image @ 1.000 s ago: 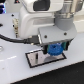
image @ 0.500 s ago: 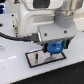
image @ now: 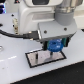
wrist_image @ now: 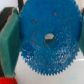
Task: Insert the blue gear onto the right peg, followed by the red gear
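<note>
Your claw [image: 55, 46] pinching blue gear [wrist_image: 48, 42] by rim, disc held flat; white plate [image: 35, 58] directly beneath (right peg hidden, alignment unclear).

The gripper [image: 55, 46] points downward, its green fingers [wrist_image: 9, 37] closed inward.
</note>
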Controlling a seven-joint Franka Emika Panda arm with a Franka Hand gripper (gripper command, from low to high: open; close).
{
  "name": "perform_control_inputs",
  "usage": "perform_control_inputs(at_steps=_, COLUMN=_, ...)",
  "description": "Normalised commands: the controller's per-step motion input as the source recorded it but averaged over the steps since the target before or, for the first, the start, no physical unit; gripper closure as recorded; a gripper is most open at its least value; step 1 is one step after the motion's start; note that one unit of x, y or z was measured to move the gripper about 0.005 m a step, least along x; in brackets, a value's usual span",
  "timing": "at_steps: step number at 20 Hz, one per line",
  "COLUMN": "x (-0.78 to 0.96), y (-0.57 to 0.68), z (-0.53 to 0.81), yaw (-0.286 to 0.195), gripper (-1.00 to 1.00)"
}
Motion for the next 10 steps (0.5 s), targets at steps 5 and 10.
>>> perform_control_inputs(at_steps=5, x=0.13, y=-0.03, z=-0.22, yaw=0.0, gripper=1.0)
perform_control_inputs(at_steps=10, x=0.15, y=-0.02, z=-0.3, yaw=0.0, gripper=1.0)
